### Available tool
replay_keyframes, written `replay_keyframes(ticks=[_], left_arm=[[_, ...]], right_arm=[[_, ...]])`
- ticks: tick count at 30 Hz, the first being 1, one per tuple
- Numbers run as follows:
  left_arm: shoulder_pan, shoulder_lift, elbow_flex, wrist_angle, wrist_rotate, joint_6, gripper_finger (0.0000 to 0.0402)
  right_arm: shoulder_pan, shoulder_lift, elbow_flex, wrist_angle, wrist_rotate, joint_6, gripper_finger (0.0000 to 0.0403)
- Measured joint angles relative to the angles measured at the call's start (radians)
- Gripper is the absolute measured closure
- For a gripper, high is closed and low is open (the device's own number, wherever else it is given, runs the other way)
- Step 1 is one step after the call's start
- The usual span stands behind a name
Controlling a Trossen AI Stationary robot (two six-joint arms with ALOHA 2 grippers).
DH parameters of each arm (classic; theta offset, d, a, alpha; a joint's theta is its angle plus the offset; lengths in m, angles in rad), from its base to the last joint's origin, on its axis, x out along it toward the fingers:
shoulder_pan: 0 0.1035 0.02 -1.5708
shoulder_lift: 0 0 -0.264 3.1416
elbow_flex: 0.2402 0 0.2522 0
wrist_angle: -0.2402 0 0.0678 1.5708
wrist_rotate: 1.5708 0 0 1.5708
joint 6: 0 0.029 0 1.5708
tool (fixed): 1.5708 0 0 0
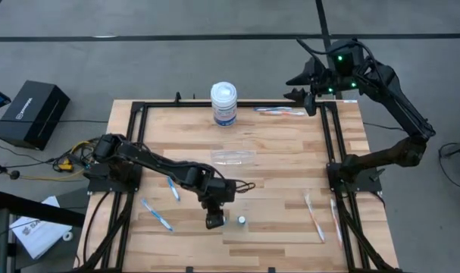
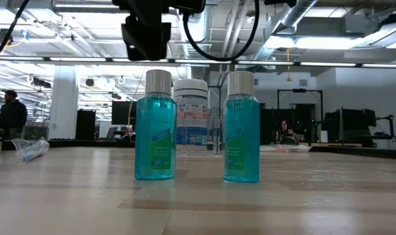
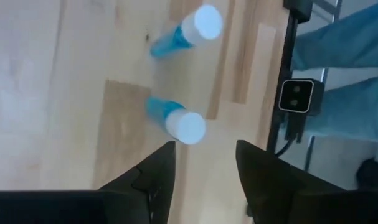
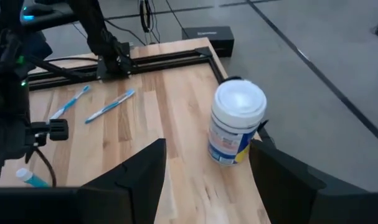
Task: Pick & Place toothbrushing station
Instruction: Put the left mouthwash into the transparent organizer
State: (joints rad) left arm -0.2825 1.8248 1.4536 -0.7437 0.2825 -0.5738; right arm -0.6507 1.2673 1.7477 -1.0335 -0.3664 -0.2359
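Left gripper [image 1: 214, 222] open, empty, above near bottle [image 3: 176, 121]; second bottle [image 1: 242, 221] just beside. Holder [image 1: 233, 157] apart, toward white jar [image 1: 224, 104]. Likely about to grasp near bottle. Right gripper [image 1: 311, 95] open, waiting beyond jar.

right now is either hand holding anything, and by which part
Nothing is held. The left hand is open above the nearer small blue bottle, not touching it. The right hand is open near the white jar.
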Motion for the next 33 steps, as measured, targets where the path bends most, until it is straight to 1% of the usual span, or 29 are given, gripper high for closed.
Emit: replay_keyframes(ticks=[4, 10, 13, 18, 33], left_arm=[[-0.016, 0.001, 0.014, 0.002, -0.032, -0.087, 0.0238], [-0.020, 0.006, 0.021, 0.001, -0.092, -0.167, 0.0238], [-0.019, 0.029, 0.021, 0.000, -0.092, -0.172, 0.0238], [-0.020, 0.068, 0.020, 0.000, -0.065, -0.195, 0.0238], [-0.019, 0.069, 0.020, 0.021, -0.065, -0.247, 0.0238]], right_arm=[[-0.016, -0.006, 0.000, 0.036, -0.004, 0.000, 0.0183], [-0.020, -0.003, 0.000, 0.080, -0.029, -0.001, 0.0183], [-0.020, -0.003, 0.000, 0.088, -0.029, -0.001, 0.0183], [-0.020, -0.003, 0.000, 0.088, -0.029, -0.001, 0.0183], [-0.020, -0.003, 0.000, 0.085, -0.030, -0.026, 0.0183]])
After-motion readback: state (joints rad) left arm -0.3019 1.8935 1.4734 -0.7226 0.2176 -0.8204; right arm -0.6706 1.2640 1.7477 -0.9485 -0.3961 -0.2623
